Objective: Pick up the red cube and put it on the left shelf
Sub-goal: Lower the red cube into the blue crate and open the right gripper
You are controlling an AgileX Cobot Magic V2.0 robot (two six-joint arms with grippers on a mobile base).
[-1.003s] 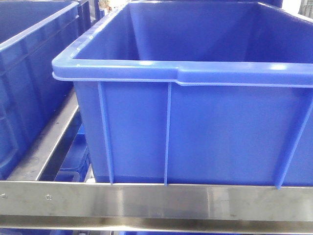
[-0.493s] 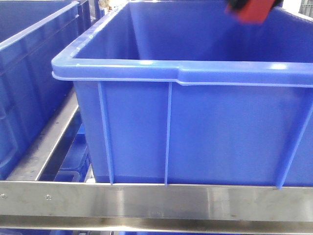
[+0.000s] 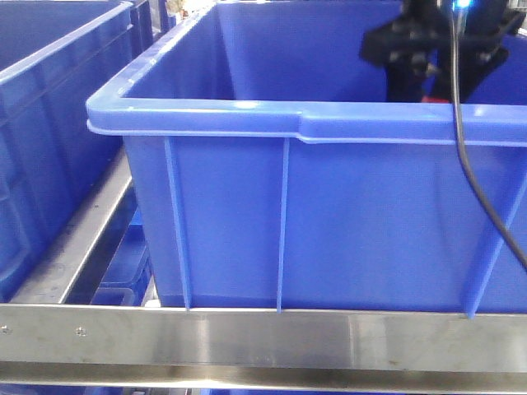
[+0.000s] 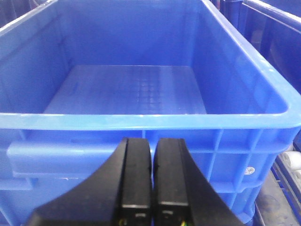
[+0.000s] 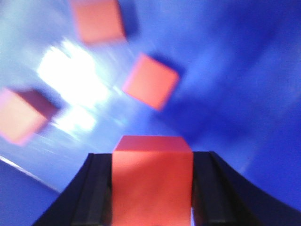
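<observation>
My right gripper [image 5: 152, 160] is shut on a red cube [image 5: 152, 183], which fills the gap between the two black fingers. It hangs inside a large blue crate [image 3: 329, 222]. In the front view the right gripper [image 3: 428, 78] reaches down behind the crate's near rim at top right, and only a sliver of the red cube [image 3: 434, 98] shows. The crate stands on the left shelf [image 3: 263, 337], a brushed steel rack with a flat front rail. My left gripper [image 4: 153, 155] is shut on nothing, just before the rim of an empty blue crate [image 4: 141, 120].
Three more red cubes lie blurred on the crate floor under the right gripper: one [image 5: 98, 20], another [image 5: 150, 81], a third [image 5: 21, 115]. A second blue crate [image 3: 49, 123] stands at the left. A black cable [image 3: 469, 173] hangs over the crate's front.
The right arm has come in from the top right with the red cube and dropped lower into the blue crate. Earlier it was out of the front view.
</observation>
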